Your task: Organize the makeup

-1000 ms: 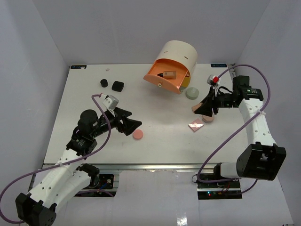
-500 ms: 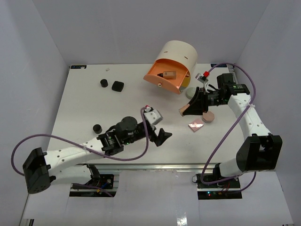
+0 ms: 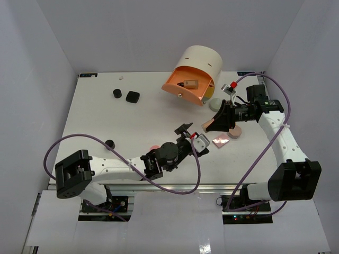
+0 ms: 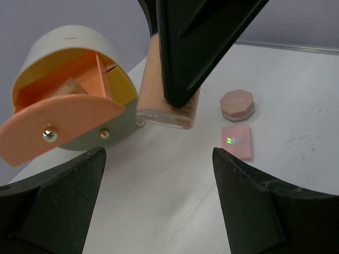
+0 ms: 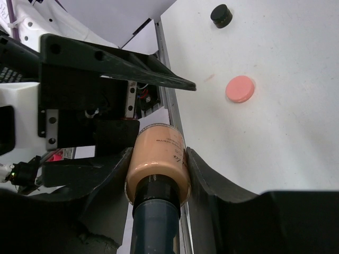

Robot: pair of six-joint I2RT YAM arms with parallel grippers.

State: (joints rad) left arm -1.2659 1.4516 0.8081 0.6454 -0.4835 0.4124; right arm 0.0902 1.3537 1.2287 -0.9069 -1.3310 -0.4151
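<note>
White arms (image 3: 114, 166), black joints (image 3: 168, 153), looping purple cables (image 3: 258, 150).

The top view looks steeply down from 6 o'clock over the whole white surface (image 3: 106, 116). The left wrist view, low and close, faces 3 o'clock. The right wrist view faces 8 o'clock, and both share the peach cylindrical bottle (image 4: 151, 90).
</note>
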